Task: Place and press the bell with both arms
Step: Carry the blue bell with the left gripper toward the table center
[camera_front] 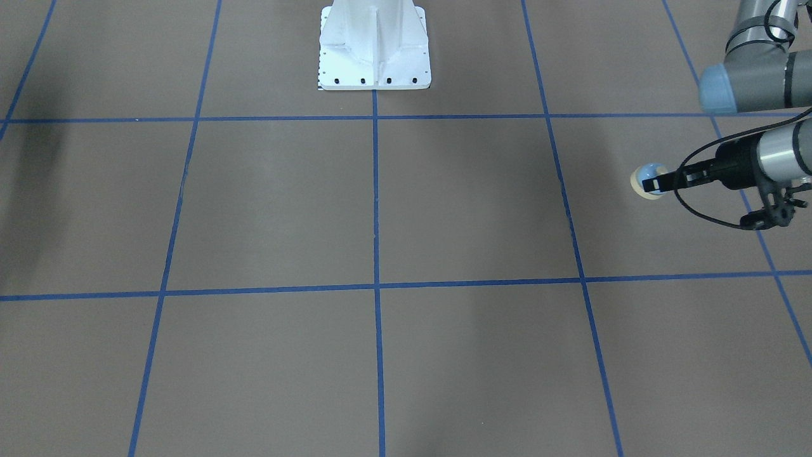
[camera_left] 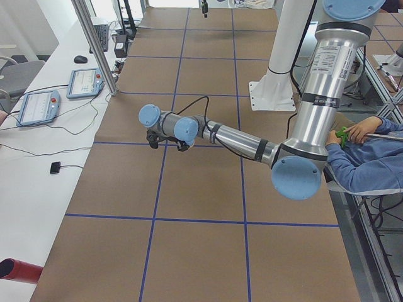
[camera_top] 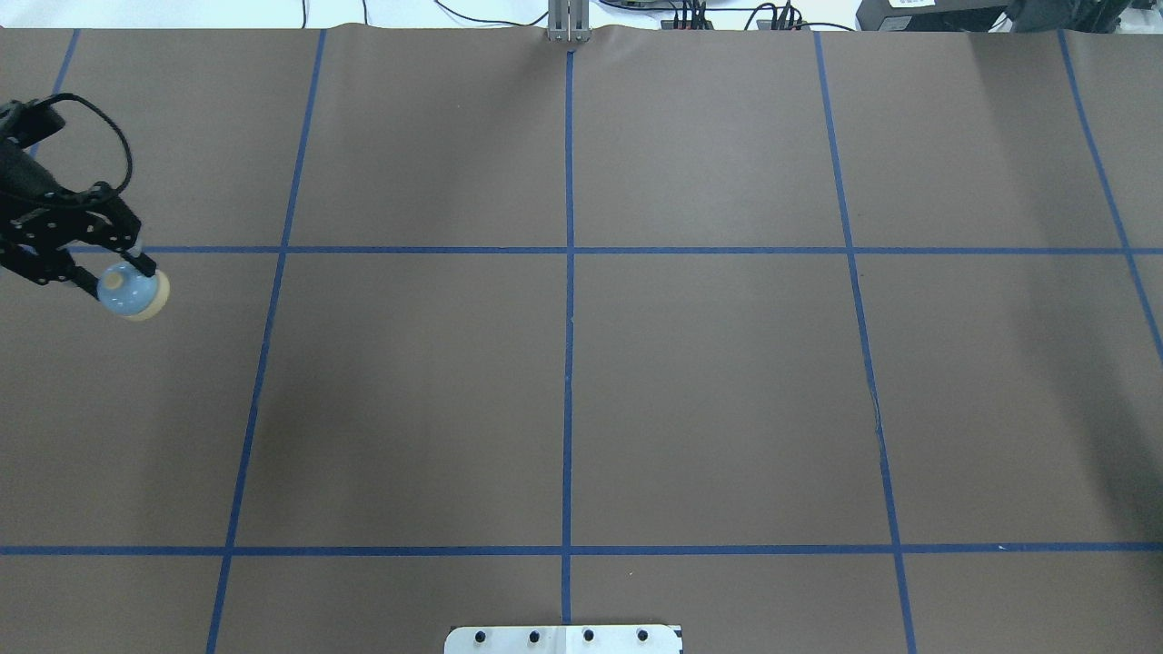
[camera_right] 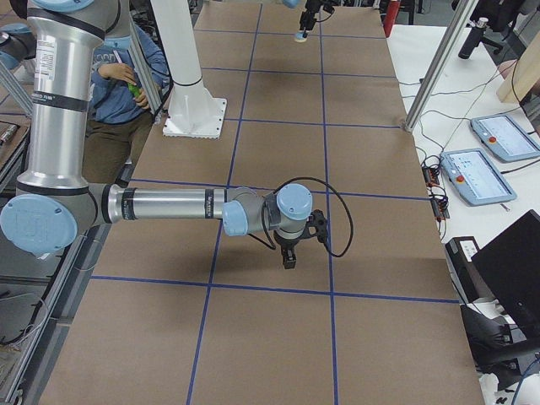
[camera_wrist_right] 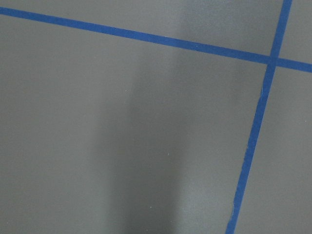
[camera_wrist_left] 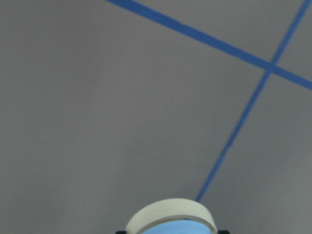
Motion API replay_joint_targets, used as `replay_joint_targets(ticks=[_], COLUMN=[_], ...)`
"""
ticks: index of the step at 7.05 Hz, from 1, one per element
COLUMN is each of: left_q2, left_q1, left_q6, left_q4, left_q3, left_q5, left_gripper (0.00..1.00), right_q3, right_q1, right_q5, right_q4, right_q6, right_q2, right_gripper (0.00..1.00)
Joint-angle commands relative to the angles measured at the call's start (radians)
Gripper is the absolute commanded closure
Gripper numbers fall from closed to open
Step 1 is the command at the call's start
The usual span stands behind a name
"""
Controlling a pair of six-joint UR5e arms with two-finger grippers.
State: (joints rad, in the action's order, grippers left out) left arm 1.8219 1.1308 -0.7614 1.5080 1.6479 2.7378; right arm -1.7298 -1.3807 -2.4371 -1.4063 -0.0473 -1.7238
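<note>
Overhead exterior: bell (camera_top: 136,293) inside left tool (camera_top: 119,277)

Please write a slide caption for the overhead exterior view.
Left gripper holding the bell, tilted, near the left end of the blue-taped table.

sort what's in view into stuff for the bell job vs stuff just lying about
For the job: bell, gripped in the left claw; right claw, far from it.
Lying about: white pedestal; two tablets; seated person in blue.

No writing anywhere is clear enough to read.
</note>
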Motion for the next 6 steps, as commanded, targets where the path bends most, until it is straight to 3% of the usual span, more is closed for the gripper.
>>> replay_joint_targets(ticks=[1,3,6], left_q2=[0.152,0.278,0.477], left_q1=[-0.126,-0.263,-0.392], left_q6=[-0.158,-0.290,-0.328], left_q4=[0.001,0.001,0.011], left_q3=[-0.002,-0.011,-0.153], left_q5=[-0.051,-0.140,-0.228], left_gripper=[0.63,0.63,0.63], right_q3=[0.012,0.019,0.035], right_q1=[0.000,0.000,-0.001], right_q5=[0.003,0.003,0.004], right_q4=[0.001,0.001,0.003], right_q6=[0.000,0.001,0.006], right_q2=[0.001,0.001,0.009], right_gripper=[0.00,0.00,0.00])
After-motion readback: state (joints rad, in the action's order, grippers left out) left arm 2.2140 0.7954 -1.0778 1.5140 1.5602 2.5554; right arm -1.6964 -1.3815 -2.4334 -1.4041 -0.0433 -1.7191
